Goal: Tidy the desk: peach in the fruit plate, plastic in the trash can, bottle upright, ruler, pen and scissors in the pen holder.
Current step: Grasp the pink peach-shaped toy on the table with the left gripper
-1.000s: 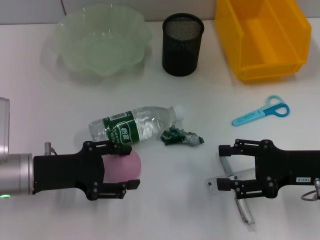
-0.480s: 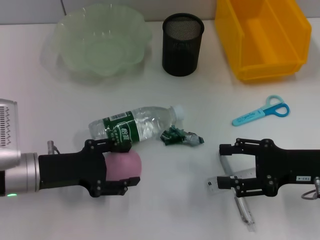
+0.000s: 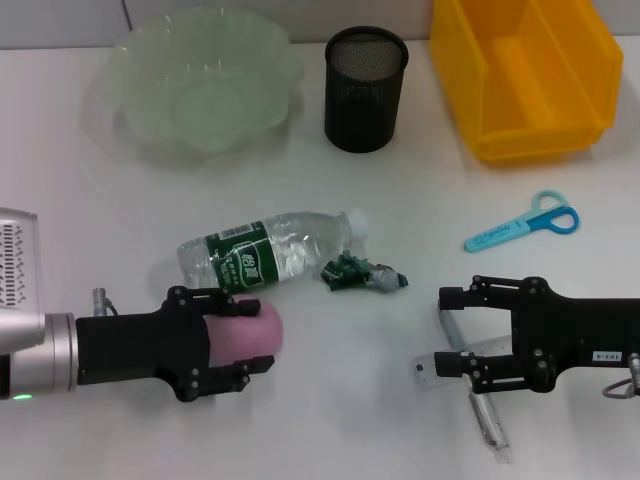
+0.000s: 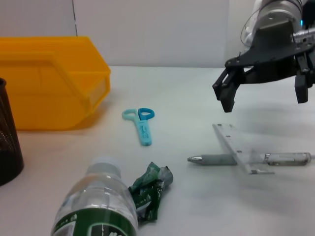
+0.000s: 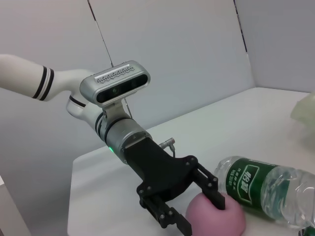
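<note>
The pink peach [image 3: 240, 335] lies on the table below the toppled bottle [image 3: 270, 250], with my left gripper [image 3: 262, 336] still open around it; the right wrist view shows the fingers [image 5: 216, 199] not yet pressing its sides. My right gripper [image 3: 455, 330] hovers open above the ruler [image 3: 470, 352] and the grey pen [image 3: 485, 415], which cross each other. A crumpled green plastic wrapper [image 3: 362, 272] sits by the bottle cap. Blue scissors [image 3: 525, 225] lie at the right. The black mesh pen holder [image 3: 365, 90], the green fruit plate [image 3: 205, 85] and the yellow trash can [image 3: 525, 75] stand along the back.
In the left wrist view the wrapper [image 4: 150, 189] lies beside the bottle [image 4: 98, 206], with the scissors [image 4: 141, 125] and the pen [image 4: 246, 159] beyond. A grey wall runs behind the table.
The left gripper's fingers have begun to close around the peach and the arm has shifted slightly. The right arm has not moved.
</note>
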`<state>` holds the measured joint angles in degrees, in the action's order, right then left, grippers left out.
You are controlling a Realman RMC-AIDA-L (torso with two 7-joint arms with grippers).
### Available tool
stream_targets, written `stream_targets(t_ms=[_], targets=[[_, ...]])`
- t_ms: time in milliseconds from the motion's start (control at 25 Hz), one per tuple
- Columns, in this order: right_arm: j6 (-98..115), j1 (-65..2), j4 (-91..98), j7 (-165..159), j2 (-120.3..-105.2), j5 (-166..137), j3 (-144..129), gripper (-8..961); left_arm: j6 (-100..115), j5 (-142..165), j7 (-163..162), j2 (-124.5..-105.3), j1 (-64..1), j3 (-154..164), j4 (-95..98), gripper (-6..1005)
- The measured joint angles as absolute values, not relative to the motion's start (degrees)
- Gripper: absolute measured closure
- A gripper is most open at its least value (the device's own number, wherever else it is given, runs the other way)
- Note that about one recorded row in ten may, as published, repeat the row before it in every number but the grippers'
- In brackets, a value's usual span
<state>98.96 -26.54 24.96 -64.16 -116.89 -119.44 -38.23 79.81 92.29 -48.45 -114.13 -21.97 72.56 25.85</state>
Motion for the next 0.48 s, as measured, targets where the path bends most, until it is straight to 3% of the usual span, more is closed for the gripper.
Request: stream_targets(t_ms=[200,480], targets=[[98.96,-26.54,24.96,-64.16,-116.89,-119.44,-38.23,161,79.64,93.54,-45.5,-114.45,-21.32,72.22,25.87,386],[98.96,-26.54,24.96,-64.16,-116.89,-119.44,-38.23,164,80.05,95.17,-44.22,-114.89,-20.83,72.13,27.34,624]])
